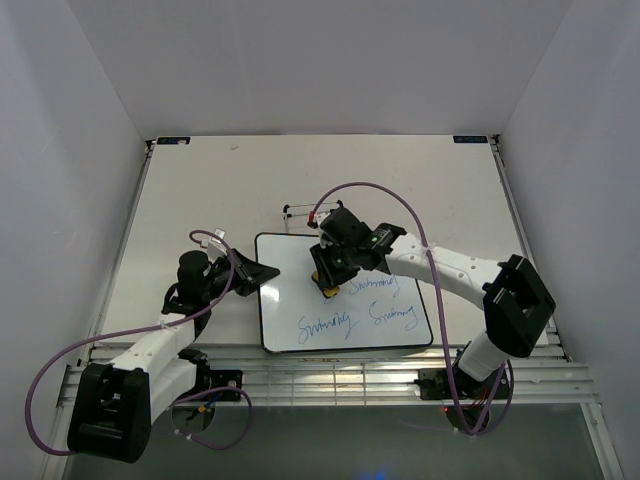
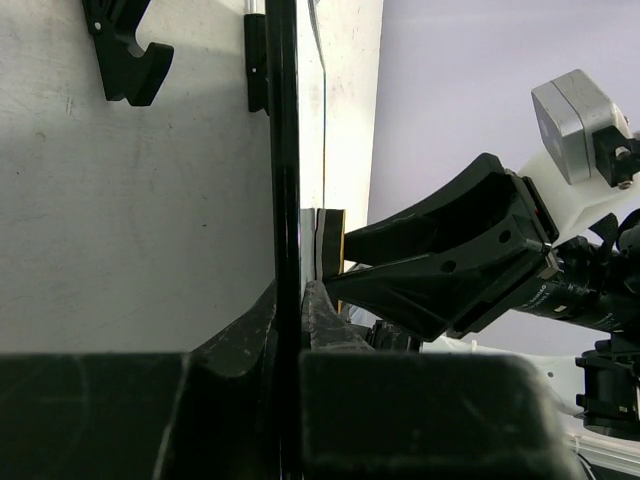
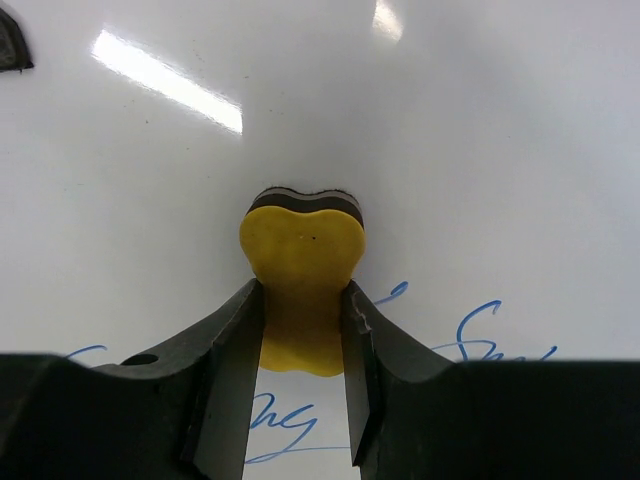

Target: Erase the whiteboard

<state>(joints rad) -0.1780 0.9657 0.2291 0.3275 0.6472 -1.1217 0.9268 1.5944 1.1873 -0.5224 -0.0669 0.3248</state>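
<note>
The whiteboard (image 1: 290,268) is propped up at a slant on the worktop (image 1: 200,190), near the front edge, between the two arms.

The left end effector (image 1: 257,272) is pinching the left edge of the board. In the left wrist view its fingers (image 2: 255,335) are pressing together on the thin black frame (image 2: 285,150), one on each side. It looks like it is keeping the board from sliding.

The right end effector (image 1: 328,278) is squeezing a small yellow eraser (image 3: 300,245). Its two fingers (image 3: 225,380) are clamping the sides of the block. The dark felt side of the eraser is pushing down on the white board, near the middle.

The job looks like it is only partly going. The top part and the left part of the board are showing plain white, with no marks to see. But blue curly writing is sitting on the lower and right parts. One word (image 1: 378,286) is lying just to the right of the eraser. Two more words, one on the left (image 1: 325,323) and one on the right (image 1: 392,316), are lying lower down, near the front edge. In the right wrist view, blue strokes (image 3: 490,335) are showing just beside the fingers.

So three words are left to wipe. The eraser is touching the board right next to the closest word, so that word is likely the one getting rubbed first. The two front words are waiting after that.
</note>
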